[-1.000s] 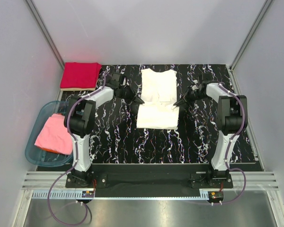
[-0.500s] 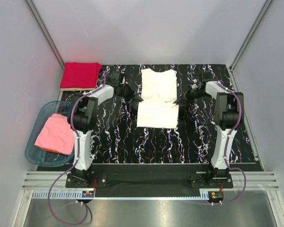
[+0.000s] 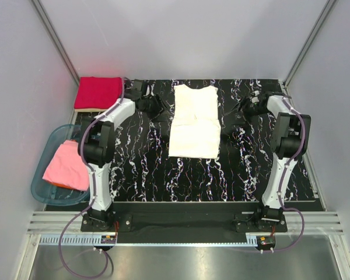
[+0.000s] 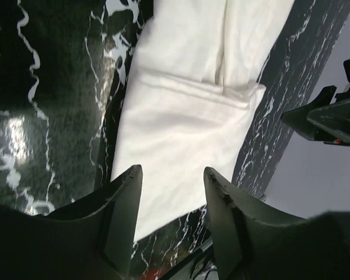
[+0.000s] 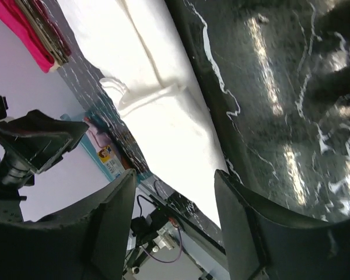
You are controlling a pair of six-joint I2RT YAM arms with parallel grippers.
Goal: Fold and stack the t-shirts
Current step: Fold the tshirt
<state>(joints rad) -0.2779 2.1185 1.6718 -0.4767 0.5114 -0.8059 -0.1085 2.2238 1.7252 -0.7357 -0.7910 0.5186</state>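
Top view: white t-shirt (image 3: pixel 192 122) lies flat mid-mat (image 3: pixel 140 169), sleeves folded in; left hand (image 3: pixel 156 107) and right hand (image 3: pixel 248 108) flank it, clear of the cloth | Left wrist: fingers (image 4: pixel 121 210) apart, nothing between | Right wrist: fingers (image 5: pixel 114 221) apart, empty | Handling: light, limp, likely to slump; pinch the hem corners.

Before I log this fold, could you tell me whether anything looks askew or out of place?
Only a small thing: the white cloth t-shirt lies flat on the black white-streaked mat, but a bit of cloth bunches out at one end of its crease. Otherwise nothing stands out.
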